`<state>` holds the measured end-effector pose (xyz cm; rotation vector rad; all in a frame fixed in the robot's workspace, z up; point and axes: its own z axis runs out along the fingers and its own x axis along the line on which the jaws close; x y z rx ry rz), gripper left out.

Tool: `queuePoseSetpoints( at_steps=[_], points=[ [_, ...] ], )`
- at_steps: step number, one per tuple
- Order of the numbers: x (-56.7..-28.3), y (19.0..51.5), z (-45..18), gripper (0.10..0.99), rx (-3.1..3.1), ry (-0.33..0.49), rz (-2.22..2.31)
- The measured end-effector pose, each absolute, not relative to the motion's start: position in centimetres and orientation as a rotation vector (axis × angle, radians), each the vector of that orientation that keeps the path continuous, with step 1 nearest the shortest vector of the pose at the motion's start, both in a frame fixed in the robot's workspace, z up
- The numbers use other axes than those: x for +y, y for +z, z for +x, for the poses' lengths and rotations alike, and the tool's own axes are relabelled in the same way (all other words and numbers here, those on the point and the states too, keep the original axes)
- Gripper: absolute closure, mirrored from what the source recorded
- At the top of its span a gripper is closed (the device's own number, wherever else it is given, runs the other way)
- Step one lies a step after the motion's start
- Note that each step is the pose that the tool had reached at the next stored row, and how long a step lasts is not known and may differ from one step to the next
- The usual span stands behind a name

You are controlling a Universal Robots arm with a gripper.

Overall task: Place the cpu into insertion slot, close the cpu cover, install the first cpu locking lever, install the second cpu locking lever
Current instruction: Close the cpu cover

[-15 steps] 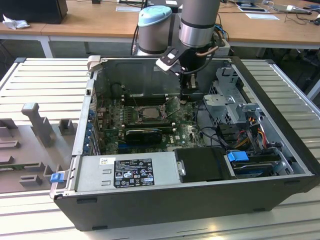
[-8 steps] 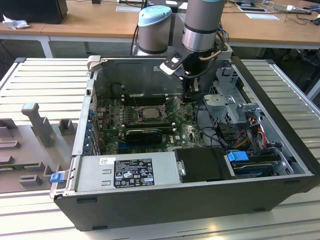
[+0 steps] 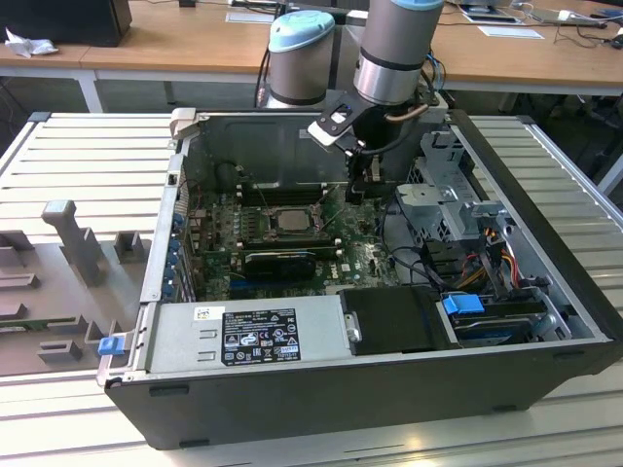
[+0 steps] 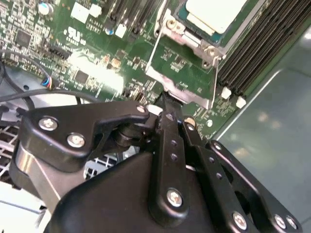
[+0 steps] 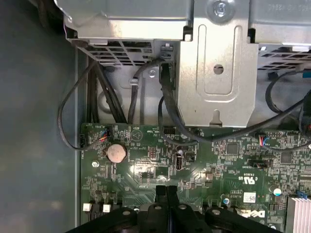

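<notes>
The cpu (image 3: 290, 219) lies flat in the insertion slot (image 3: 265, 230) on the green motherboard, its pale silver top (image 4: 214, 12) facing up. The cpu cover (image 4: 193, 40) stands open, tilted up off the chip, as a silvery metal frame. My gripper (image 3: 354, 187) hangs just to the exterior view's right of the socket, low over the board. Its black fingers (image 4: 167, 121) are pressed together with nothing seen between them, and their tips sit at the socket's near corner by a thin metal edge (image 4: 180, 90). In the first wrist view the gripper (image 5: 166, 190) is shut above the board.
Black memory slots (image 4: 262, 43) flank the socket. A grey drive cage (image 5: 214, 63) with black cables (image 5: 167, 111) stands close to the gripper. The case wall (image 3: 263, 141), power supply (image 3: 258, 336) and a black card (image 3: 280, 261) enclose the working area.
</notes>
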<state>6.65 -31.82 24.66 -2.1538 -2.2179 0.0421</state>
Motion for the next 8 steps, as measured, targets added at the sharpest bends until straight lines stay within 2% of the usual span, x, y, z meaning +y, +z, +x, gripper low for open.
queuePoseSetpoints(
  at_steps=[8],
  points=[
    [-31.81, 24.66, 6.08, 0.98, -2.219, 0.041, -2.155]
  ],
)
